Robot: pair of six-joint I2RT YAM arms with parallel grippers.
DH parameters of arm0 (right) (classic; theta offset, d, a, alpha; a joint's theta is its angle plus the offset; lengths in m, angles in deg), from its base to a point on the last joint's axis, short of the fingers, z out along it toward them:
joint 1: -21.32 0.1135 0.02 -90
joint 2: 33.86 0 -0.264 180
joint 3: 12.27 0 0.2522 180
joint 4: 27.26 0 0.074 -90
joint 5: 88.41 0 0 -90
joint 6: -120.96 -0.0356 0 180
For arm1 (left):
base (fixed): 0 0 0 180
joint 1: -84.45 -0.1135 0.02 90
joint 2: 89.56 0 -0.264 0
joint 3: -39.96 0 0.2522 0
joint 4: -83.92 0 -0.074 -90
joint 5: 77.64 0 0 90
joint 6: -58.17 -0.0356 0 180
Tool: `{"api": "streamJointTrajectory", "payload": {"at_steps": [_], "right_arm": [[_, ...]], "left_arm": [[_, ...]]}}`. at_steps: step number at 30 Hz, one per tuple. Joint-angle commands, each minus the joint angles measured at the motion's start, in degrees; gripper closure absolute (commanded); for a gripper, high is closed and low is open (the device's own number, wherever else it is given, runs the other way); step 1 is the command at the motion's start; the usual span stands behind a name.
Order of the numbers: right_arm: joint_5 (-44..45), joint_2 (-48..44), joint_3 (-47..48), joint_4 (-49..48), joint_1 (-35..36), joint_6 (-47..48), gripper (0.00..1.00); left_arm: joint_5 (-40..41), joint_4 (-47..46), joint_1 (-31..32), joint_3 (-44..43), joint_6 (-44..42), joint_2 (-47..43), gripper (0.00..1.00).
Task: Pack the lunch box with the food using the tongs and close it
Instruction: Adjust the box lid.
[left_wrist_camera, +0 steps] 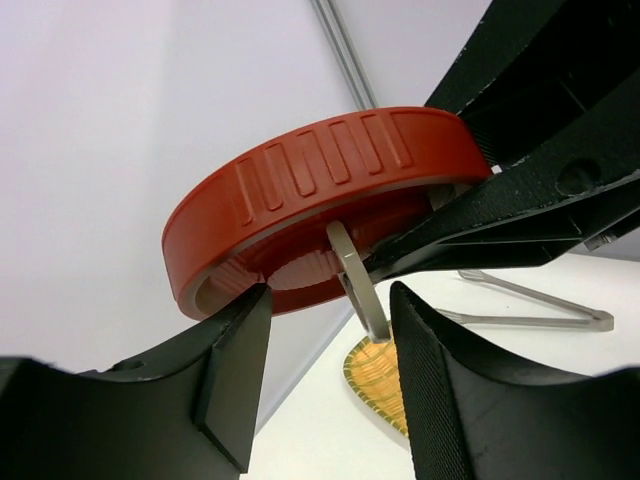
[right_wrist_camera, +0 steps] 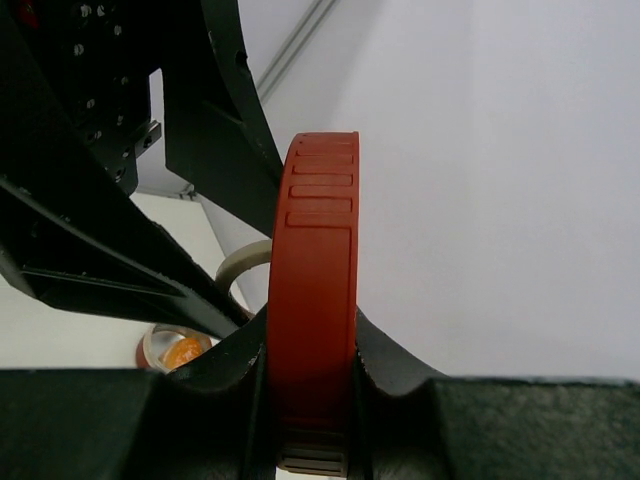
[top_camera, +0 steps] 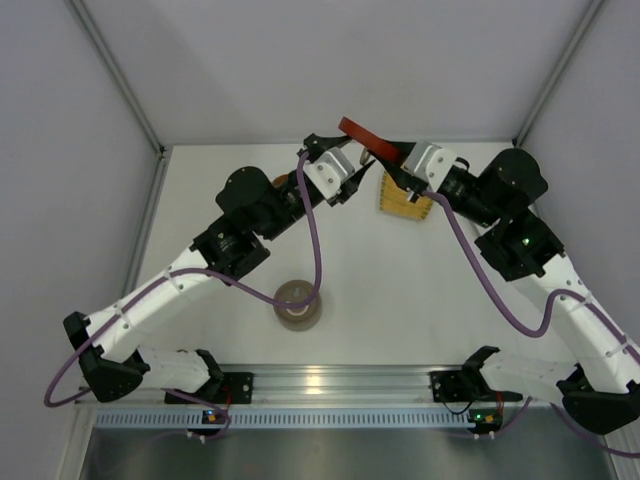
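Lid [right_wrist_camera: 314, 250], red, is up above the far edge of the table [top_camera: 400, 300], pinched by its rim in my right pincer [right_wrist_camera: 312, 345] so my left pincer [left_wrist_camera: 332, 300], jaws spread, can probably grab its grey loop [left_wrist_camera: 352, 272].

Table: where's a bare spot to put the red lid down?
Bare table right of the tin, up to the right arm; also the far-left corner beside the left arm. The back middle is crowded: arms, lid and tray meet there.
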Motion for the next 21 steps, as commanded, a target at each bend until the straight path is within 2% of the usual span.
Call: {"api": "streamJointTrajectory", "payload": {"at_steps": [1,4,9,20,21], "right_arm": [[0.6,-1.5,-0.4,-4.4,1.2,1.1,1.00],[0.9,-1.6,-0.7,-4.5,1.2,1.3,1.00],[1.0,-1.4,-0.4,-4.6,1.2,0.5,1.00],[1.6,0.2,0.7,-3.5,1.2,-2.5,1.00],[1.7,0.4,1.6,-2.4,1.2,-3.0,0.96]], "left_arm": [[0.6,-2.9,0.1,-2.3,1.2,-0.4,0.45],[0.5,-2.6,0.1,-2.2,1.3,-0.5,0.54],[-0.3,-2.1,0.1,-2.2,1.8,-0.5,0.62],[-5.5,1.1,0.1,-3.7,4.4,-0.8,0.98],[-4.7,2.4,0.1,-4.4,4.7,-0.6,1.00]]}}
